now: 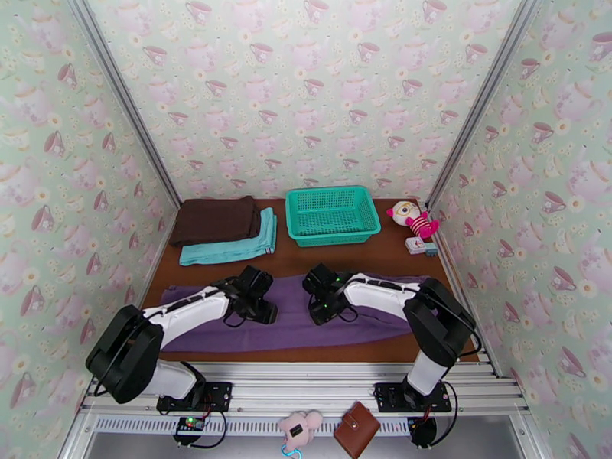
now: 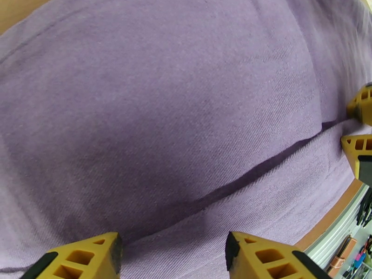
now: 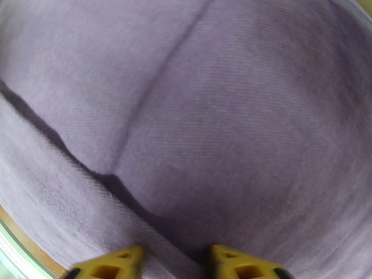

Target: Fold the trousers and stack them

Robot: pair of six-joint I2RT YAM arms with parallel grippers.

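trousers (image 1: 291,327) laid long axis left-right across worktop (image 1: 344,262), directly under both hands. left hand (image 2: 172,249) held apart; right hand (image 3: 174,256) half-closed over fold edge (image 3: 69,152), grip can't be told.

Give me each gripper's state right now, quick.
Left gripper: open, jaws apart over the trousers, holding nothing.
Right gripper: jaws narrow at a fold edge of the trousers; grip cannot be told.

I see the trousers (image 1: 294,330) spread flat across the bench (image 1: 329,258) — left gripper (image 1: 262,309) and right gripper (image 1: 320,309) both low over their middle.
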